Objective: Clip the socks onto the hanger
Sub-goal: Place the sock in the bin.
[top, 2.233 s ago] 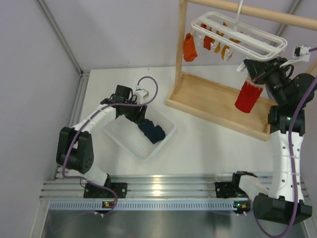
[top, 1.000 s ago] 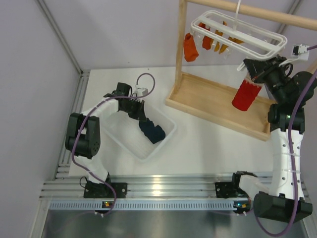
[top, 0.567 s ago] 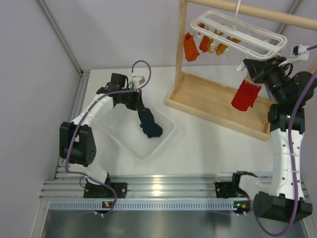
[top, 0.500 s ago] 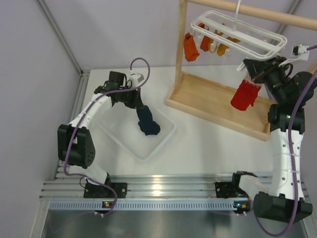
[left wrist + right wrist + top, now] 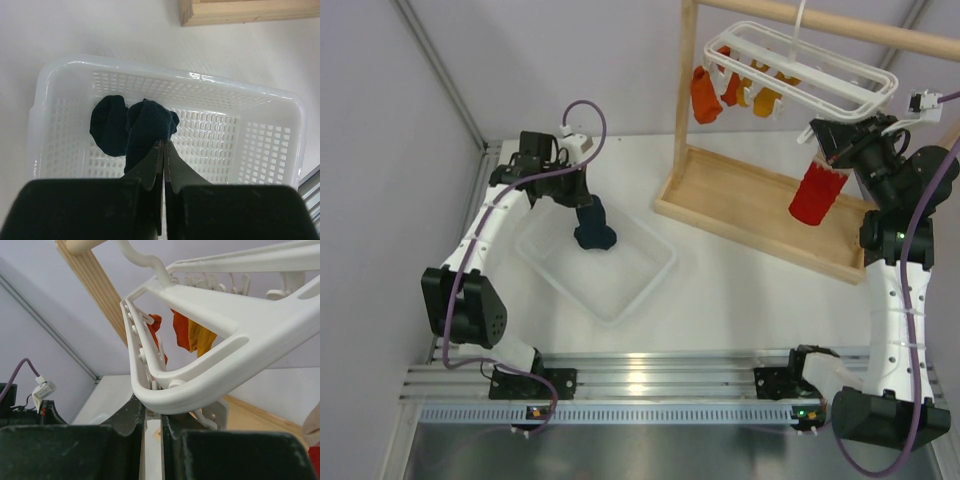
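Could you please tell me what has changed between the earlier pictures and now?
The left pincer, shut on the navy sock, has raised it from the middle of the basket and drawn it back toward the far-left corner. The right pincer, the red sock hanging under it and the hanger have barely moved.

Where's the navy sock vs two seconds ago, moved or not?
Yes. The navy sock, pinched in the left hand, has shifted from the white basket's middle toward its far-left rim, away from the wooden rack.
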Available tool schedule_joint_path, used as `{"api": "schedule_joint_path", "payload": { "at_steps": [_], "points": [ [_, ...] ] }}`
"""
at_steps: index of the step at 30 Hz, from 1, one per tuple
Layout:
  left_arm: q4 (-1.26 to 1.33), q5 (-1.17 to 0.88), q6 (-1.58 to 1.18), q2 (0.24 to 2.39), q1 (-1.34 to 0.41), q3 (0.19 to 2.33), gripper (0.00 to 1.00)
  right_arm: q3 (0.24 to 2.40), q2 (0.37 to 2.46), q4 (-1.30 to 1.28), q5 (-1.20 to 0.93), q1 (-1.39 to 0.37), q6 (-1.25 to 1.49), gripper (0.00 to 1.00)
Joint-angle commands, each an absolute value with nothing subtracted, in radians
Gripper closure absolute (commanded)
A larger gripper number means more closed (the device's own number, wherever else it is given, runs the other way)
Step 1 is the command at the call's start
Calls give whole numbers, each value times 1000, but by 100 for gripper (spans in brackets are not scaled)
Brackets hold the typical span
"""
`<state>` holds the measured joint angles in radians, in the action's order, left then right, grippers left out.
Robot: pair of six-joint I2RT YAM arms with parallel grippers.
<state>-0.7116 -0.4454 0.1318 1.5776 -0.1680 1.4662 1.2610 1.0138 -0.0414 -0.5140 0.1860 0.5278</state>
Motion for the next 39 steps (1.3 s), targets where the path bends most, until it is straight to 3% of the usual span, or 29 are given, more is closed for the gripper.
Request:
{"api": "schedule_joint_path", "payload": {
  "at_steps": [1, 9, 20, 28, 39],
  "points": [
    [-732, -437, 117, 1528, -161, 1514, 100, 1249, 1019, -48, -552, 179, 518, 100],
    [-778, -609, 86, 1462, -163, 1480, 100, 1252, 1023, -44, -555, 178, 518, 100],
    [-591, -667, -311, 1344, -179, 1146, 100, 1249, 1031, -57, -569, 178, 532, 100],
    [-405, -566, -488, 1336, -103, 861, 100, 1284, 1040, -101, -577, 176, 511, 100],
    [-417, -232, -367, 1330, -8, 867, 100, 1298, 1016, -132, -572, 176, 462, 100]
  ]
}}
